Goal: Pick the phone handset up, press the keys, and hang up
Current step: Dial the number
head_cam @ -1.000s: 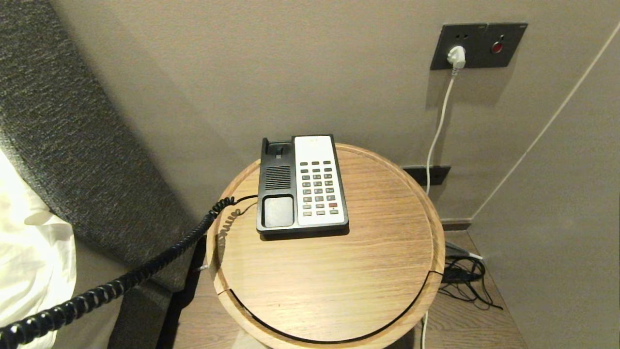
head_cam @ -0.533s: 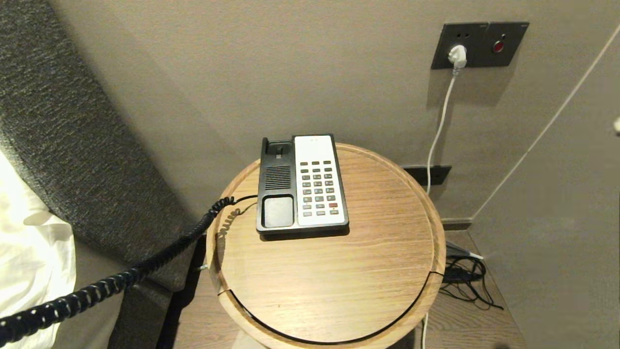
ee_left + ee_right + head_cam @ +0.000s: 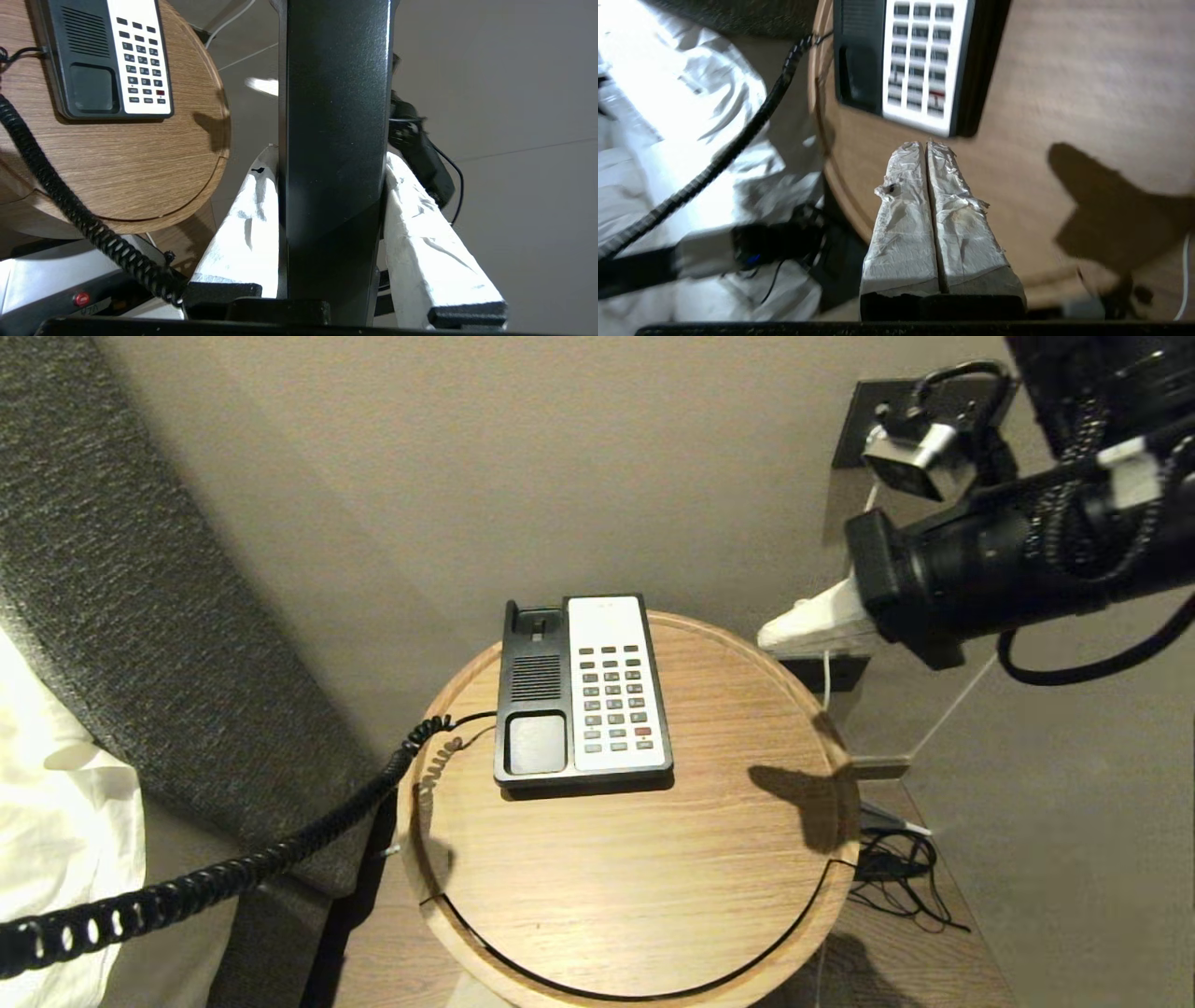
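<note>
The left end effector clamps the phone handset between its white-wrapped fingers, off to the robot's left, away from the round wooden tabletop. The handset's coiled cord stretches from there to the phone base, whose cradle sits empty. The right end effector hangs above the tabletop's right edge, fingers pressed together and holding nothing.

The right arm enters from 2 o'clock in the head view, its right gripper pointing toward 8 o'clock, white-wrapped fingers pressed together. The left gripper clamps the phone handset.
</note>
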